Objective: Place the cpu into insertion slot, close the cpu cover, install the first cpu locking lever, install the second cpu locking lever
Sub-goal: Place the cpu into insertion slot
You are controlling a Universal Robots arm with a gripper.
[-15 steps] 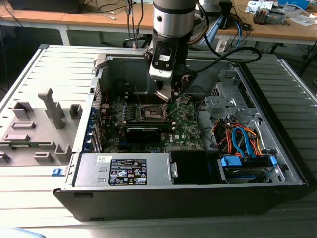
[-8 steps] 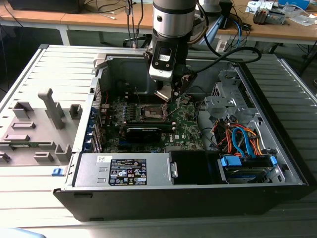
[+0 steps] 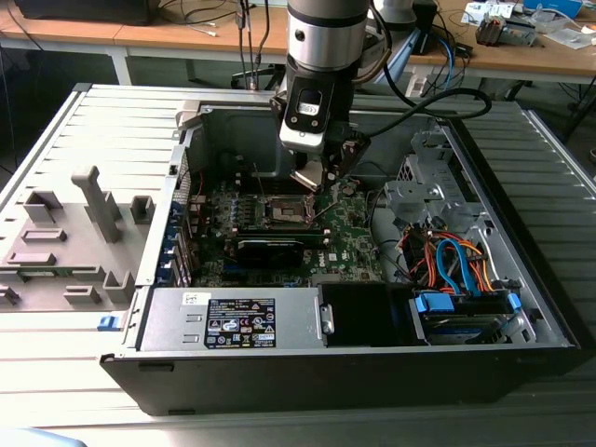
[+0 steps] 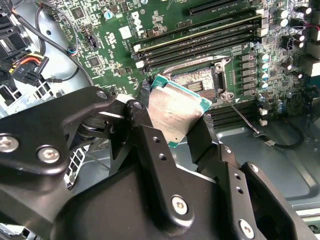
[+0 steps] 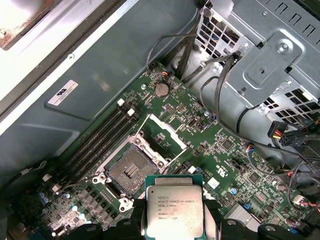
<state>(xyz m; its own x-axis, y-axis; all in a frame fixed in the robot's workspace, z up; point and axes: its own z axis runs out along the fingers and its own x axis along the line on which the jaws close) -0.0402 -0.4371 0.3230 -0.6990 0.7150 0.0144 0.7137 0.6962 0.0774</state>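
My gripper [image 3: 317,179] hangs inside the open computer case, above the green board [image 3: 349,244]. It is shut on the cpu [image 5: 173,212], a flat square chip with a silvery top, clamped by its edges between two black fingers [image 4: 142,130]. In the second wrist view the cpu [image 4: 175,112] is tilted and hovers beside the insertion slot [image 4: 197,82], apart from it. The insertion slot [image 5: 131,167] lies bare with its dark centre showing. The cpu cover [image 5: 167,131] stands swung up at the slot's side. A thin locking lever [image 4: 242,117] sticks out from the slot's corner.
Long memory slots [image 5: 97,142] run beside the socket. A long black block [image 3: 270,250] sits in front of it. The power supply [image 3: 233,321], a bundle of coloured cables [image 3: 447,261] and a metal drive cage [image 5: 280,60] crowd the case. A grey fixture [image 3: 84,233] lies at the exterior view's left.
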